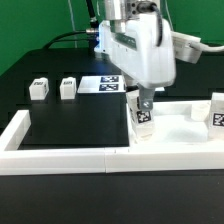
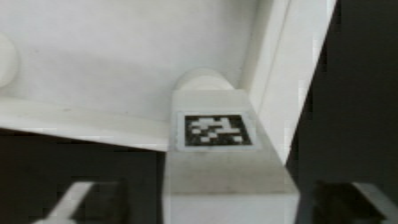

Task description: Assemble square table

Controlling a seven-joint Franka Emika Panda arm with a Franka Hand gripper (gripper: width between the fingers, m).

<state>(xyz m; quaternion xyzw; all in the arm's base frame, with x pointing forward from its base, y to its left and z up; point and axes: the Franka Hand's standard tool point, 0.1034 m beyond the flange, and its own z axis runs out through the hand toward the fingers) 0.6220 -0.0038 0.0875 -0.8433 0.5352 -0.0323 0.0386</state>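
Well, exterior view first: the gripper [image 1: 145, 101] is opening around one leg [image 1: 142, 116]. That leg stands upright at the slab's [image 1: 180, 132] corner, just right of centre frame. A second leg [image 1: 38, 88] and a third leg [image 1: 68, 87] wait loose at upper left, near the marker board [image 1: 104, 85]. A fourth leg [image 1: 217, 110] sits at the right edge. The fence [image 1: 60, 155] runs along the bottom.

Wrist view now: the leg [image 2: 217, 130], tag plain, sits against the slab's [image 2: 107, 50] rim. The fingers are barely visible here.

My read is early days: no leg is surely seated, so all four are left to fit.
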